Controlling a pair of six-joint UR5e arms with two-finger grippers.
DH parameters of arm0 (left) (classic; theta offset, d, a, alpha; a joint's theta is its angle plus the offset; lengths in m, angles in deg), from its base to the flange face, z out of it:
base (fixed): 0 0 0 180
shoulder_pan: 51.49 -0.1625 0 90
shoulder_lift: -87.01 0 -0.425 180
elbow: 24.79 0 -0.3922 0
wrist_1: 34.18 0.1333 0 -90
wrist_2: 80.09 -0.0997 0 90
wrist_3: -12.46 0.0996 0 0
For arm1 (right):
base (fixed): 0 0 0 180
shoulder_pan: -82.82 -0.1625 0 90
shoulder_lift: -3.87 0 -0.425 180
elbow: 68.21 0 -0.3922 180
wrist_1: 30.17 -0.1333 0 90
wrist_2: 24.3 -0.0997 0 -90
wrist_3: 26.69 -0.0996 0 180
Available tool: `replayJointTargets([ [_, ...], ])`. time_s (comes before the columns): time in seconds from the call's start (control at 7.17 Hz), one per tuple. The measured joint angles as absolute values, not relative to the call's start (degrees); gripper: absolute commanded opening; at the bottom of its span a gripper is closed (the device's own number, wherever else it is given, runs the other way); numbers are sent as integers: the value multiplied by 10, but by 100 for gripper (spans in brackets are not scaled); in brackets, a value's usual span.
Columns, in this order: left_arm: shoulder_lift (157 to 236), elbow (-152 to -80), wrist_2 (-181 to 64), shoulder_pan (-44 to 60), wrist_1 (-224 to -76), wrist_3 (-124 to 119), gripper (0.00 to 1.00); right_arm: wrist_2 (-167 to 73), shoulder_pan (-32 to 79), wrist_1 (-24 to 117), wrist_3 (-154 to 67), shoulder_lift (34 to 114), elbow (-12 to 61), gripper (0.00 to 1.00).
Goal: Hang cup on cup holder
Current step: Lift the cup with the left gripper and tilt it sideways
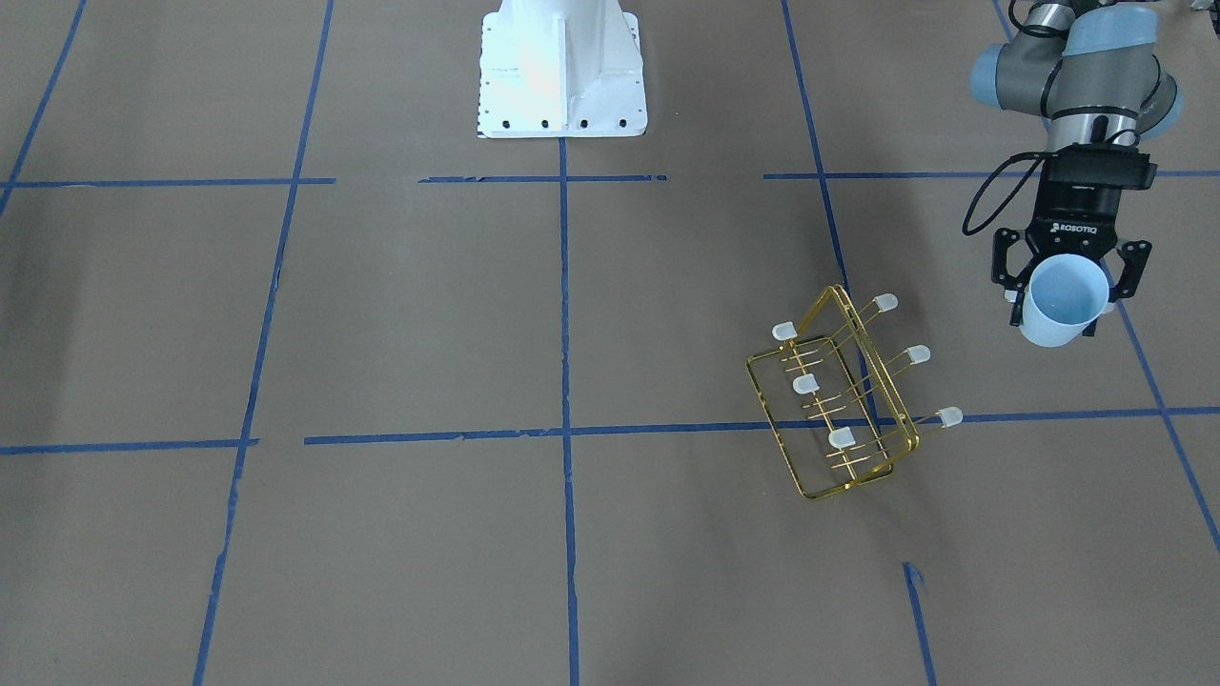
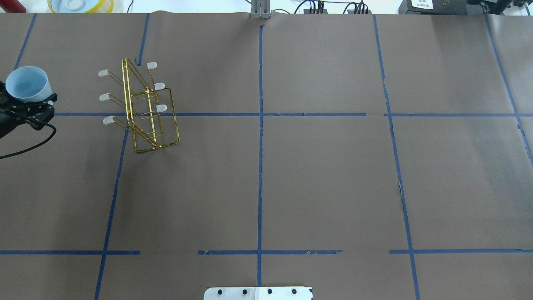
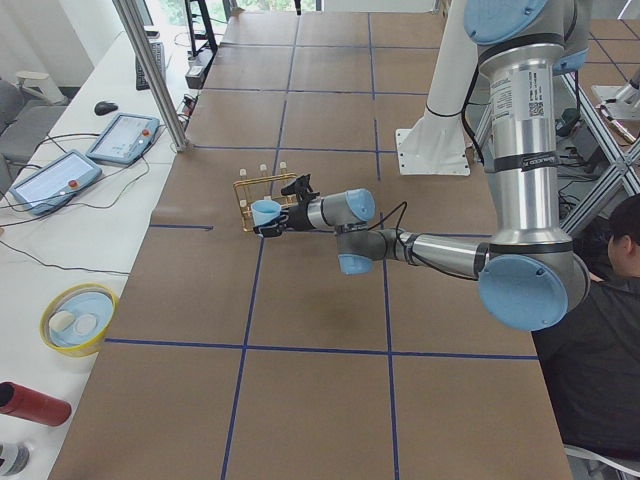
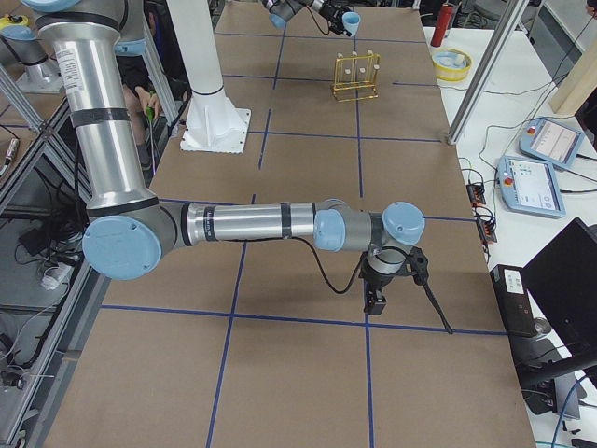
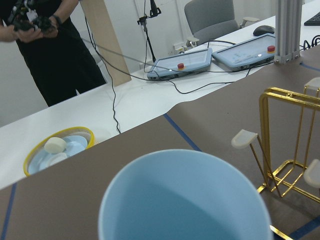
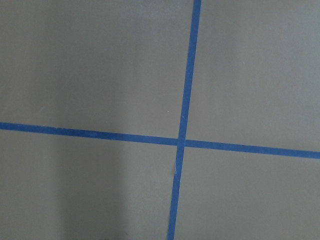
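The left gripper [image 1: 1066, 284] had its two black fingers clamped on the sides of the cup [image 1: 1058, 307], a smooth, tapered, pale blue plastic tumbler without a handle, its round open mouth showing to both the overhead and front cameras. The cup was held near the cup holder [image 1: 805, 384] but apart from it. The holder, a thin gold wire rack with a rectangular base frame and six slanted prongs capped in frosted white, stood on the matte brown table [image 1: 429, 314] gridded with blue tape [image 1: 564, 314]. The right gripper [image 4: 378, 297] hung low over the table well away from both, and its jaws were open.
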State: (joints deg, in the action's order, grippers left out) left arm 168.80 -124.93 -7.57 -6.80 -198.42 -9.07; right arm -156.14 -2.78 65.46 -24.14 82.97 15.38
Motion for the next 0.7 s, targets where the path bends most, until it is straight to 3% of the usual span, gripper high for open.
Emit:
replayJointTargets([
  [0.14,1688,-1272,-76,-60,-1959,-39,0,-1561,-28,655,-241,830,154,100],
  [0.7,1688,-1318,-80,-54,-1904,126,0,-1561,-28,655,-241,830,154,100],
])
